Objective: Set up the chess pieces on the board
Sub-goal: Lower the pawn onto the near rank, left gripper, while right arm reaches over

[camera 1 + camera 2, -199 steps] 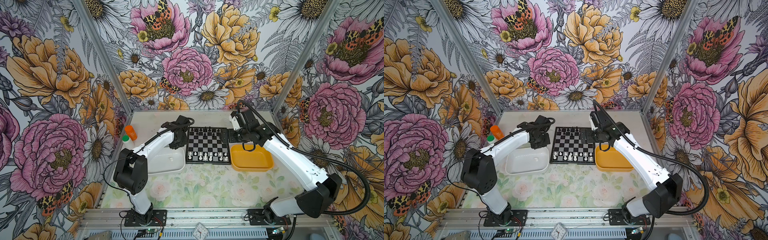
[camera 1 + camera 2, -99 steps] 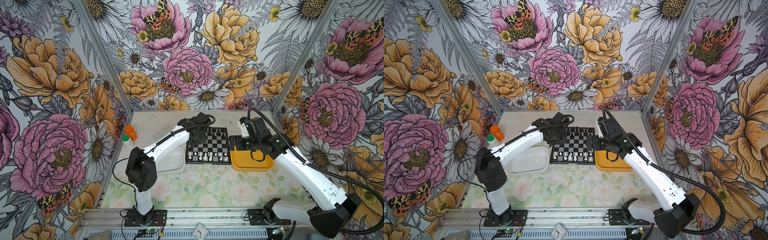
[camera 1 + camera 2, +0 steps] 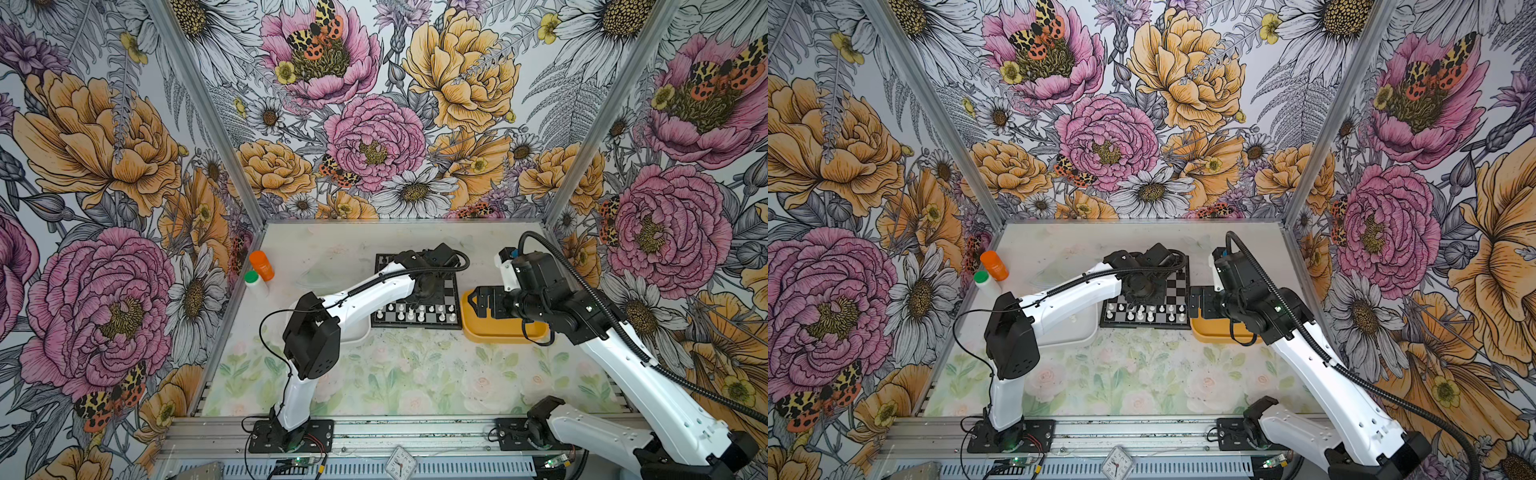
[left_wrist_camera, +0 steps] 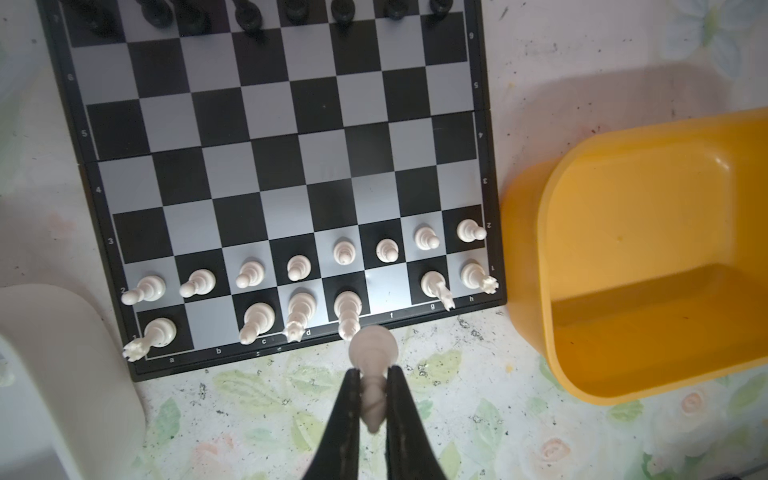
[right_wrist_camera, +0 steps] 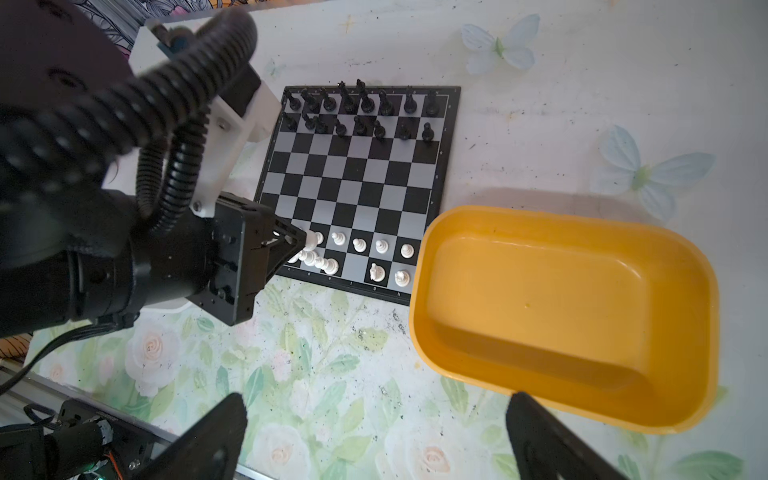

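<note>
The left gripper [image 4: 373, 374] pinches a white piece [image 4: 372, 353], the board [image 4: 274, 166] just ahead of its jaws; lowering into the vacant back-row square [image 4: 386, 286] could topple the white king [image 4: 348, 311] beside the tips, the gap being tight. The left wrist view shows this pinch, hidden in both top views; the right gripper [image 5: 374, 399] gapes, yellow tray [image 5: 540, 307] ahead.

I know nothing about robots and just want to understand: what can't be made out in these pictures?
1. The kind of white piece shut in the left gripper: blurred, close to the left wrist lens.
2. The board middle, both top views: under the left arm.
3. Black pieces, left wrist view: cut by the edge.
4. White tray contents, top views: mostly under that arm.
</note>
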`<state>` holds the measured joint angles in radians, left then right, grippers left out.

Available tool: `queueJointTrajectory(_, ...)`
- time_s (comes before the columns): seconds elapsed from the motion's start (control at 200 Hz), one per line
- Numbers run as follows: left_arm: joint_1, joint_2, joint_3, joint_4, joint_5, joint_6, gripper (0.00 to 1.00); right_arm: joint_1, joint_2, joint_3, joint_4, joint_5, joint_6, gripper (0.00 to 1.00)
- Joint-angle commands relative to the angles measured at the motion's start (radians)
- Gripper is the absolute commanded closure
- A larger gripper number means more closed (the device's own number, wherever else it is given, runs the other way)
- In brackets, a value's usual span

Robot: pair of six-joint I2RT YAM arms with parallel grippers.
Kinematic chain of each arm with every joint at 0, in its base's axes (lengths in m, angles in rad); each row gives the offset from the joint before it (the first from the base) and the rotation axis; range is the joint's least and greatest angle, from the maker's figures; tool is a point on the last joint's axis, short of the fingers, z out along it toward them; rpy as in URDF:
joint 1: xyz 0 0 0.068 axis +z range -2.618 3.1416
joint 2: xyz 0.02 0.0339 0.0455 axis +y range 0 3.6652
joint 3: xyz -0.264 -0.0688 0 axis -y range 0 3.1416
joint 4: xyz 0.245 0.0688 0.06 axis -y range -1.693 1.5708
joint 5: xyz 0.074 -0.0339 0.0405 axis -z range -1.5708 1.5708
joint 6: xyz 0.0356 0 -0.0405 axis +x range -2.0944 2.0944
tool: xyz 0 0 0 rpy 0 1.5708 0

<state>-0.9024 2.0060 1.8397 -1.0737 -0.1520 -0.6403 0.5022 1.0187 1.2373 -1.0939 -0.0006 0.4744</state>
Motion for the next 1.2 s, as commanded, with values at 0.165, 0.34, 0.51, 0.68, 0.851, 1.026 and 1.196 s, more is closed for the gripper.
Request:
queueJointTrajectory(0.165,-0.033,0.082,0.047,-0.001,-0.003,-0.016,0.9,-0.005,-0.089,-0.004,-0.11,0.055,0.013,0.0)
queueJointTrajectory(0.34,-0.041,0.119,0.041,-0.002,0.003,-0.021,0.91,-0.005,-0.121,-0.004,-0.139,0.065,0.016,0.0)
queueJointTrajectory(0.51,-0.044,0.142,0.039,0.001,0.001,-0.019,0.91,-0.007,-0.139,-0.004,-0.158,0.075,0.017,0.0)
queueJointTrajectory(0.68,-0.046,0.161,0.042,0.001,0.005,-0.021,0.91,-0.007,-0.143,-0.004,-0.166,0.08,0.015,0.0)
queueJointTrajectory(0.851,-0.046,0.184,0.047,0.003,0.011,-0.015,0.91,-0.007,-0.142,-0.001,-0.168,0.081,0.015,0.0)
queueJointTrajectory(1.026,-0.042,0.203,0.05,0.003,0.014,-0.006,0.9,-0.007,-0.155,0.013,-0.17,0.095,0.018,0.0)
queueJointTrajectory(1.196,-0.041,0.211,0.056,0.003,0.015,0.002,0.9,-0.007,-0.158,-0.003,-0.172,0.089,0.035,0.0)
